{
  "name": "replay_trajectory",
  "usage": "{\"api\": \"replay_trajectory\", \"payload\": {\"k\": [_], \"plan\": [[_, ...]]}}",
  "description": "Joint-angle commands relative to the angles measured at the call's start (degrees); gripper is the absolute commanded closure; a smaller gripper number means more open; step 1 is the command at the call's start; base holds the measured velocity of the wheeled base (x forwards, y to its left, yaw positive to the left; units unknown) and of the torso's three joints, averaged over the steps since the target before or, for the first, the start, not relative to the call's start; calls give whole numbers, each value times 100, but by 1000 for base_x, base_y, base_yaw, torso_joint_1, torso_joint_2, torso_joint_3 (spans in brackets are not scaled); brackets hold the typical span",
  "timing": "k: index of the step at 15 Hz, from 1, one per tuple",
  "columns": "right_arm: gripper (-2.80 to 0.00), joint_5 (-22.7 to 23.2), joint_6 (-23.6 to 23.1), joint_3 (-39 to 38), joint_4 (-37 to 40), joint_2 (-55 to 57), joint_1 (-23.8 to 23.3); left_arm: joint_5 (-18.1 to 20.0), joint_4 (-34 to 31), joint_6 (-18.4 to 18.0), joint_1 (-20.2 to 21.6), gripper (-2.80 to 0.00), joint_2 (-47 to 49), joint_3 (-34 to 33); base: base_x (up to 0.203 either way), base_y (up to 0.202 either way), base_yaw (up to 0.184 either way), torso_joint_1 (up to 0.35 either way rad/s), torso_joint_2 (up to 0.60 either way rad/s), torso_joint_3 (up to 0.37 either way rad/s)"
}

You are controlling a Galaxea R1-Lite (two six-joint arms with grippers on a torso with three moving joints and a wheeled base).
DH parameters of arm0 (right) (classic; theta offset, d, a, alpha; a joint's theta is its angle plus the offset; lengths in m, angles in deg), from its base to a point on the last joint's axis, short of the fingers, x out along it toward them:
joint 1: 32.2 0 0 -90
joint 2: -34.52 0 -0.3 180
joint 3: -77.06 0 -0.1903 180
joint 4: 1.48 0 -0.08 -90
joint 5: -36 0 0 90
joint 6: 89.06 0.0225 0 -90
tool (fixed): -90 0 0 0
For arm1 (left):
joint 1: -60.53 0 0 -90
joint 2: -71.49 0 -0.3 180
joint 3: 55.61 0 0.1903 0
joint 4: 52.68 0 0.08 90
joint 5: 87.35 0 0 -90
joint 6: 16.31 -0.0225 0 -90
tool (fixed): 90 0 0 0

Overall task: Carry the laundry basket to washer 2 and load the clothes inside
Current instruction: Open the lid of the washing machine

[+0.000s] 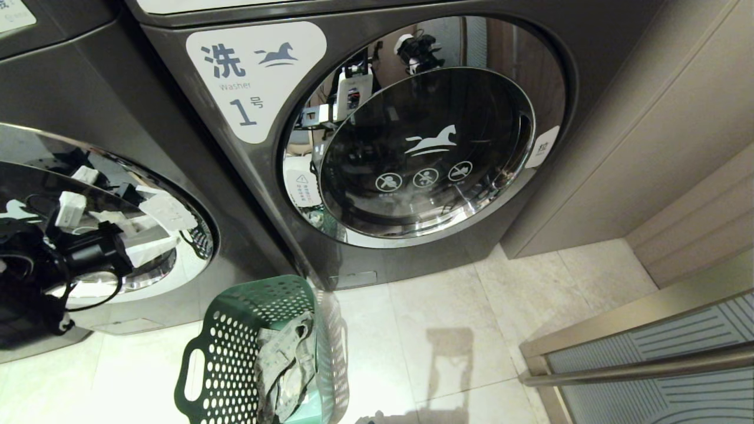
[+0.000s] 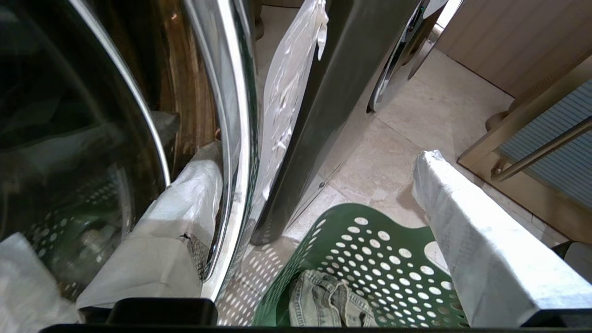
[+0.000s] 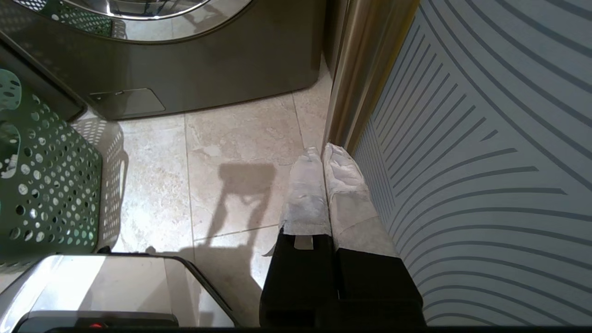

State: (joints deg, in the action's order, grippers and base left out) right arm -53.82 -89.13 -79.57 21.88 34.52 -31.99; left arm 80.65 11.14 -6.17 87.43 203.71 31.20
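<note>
**Inspector:** Start at the left. What stands there?

**Assistant:** The left-hand washer (image 1: 147, 147), dark grey. Its number label is cut off by the edge, so the number cannot be read. Its round door looks shut. The left arm (image 1: 88, 253) is raised in front of that door.

**Inspector:** State of the left gripper (image 2: 317, 162)?

**Assistant:** Jaws spread wide and holding nothing. One paper-wrapped finger (image 2: 185, 203) sits close against the chrome door rim (image 2: 231, 115); contact cannot be confirmed. The other finger (image 2: 481, 240) hangs over the far side of the basket.

**Inspector:** The laundry basket (image 1: 230, 335)?

**Assistant:** On the tiled floor (image 1: 442, 306), upright, at the foot of the two machines, just in front of the gap between them. The clothes (image 1: 288, 365) lie inside it, bunched against the wall nearer the middle machine. Neither gripper touches them.

**Inspector:** Next along?

**Assistant:** The washer labelled 1 (image 1: 271, 176), with its glass door (image 1: 424, 153) closed and a white horse logo on the glass.

**Inspector:** And the right side?

**Assistant:** A beige wall panel (image 1: 648, 118), then a striped glass door (image 1: 677, 365) with a metal rail. The right gripper (image 3: 324, 155) hangs low just beside that door, pointing at the floor. Its fingers are pressed together with nothing between them, well apart from the basket.
</note>
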Motion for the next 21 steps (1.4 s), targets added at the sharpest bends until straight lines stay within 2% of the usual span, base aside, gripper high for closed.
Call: {"api": "replay_trajectory", "payload": {"k": [1, 6, 10, 17, 21], "plan": [[0, 0, -1, 0, 0, 9, -2, 145, 48, 27, -83, -280, 50, 1, 0, 0, 0, 0, 0, 0], [0, 2, -1, 0, 0, 9, -1, 830, 48, 49, -62, -280, -12, -34, 0, 0, 0, 0, 0, 0], [0, 3, -1, 0, 0, 9, 0, 746, 48, -21, 173, -280, -43, -71, 0, 0, 0, 0, 0, 0], [0, 1, -1, 0, 0, 9, 5, 730, 48, -22, 1284, -280, -187, -467, 0, 0, 0, 0, 0, 0], [0, -1, -1, 0, 0, 9, -1, 702, 48, -3, 2169, -280, -295, -491, 0, 0, 0, 0, 0, 0]]}}
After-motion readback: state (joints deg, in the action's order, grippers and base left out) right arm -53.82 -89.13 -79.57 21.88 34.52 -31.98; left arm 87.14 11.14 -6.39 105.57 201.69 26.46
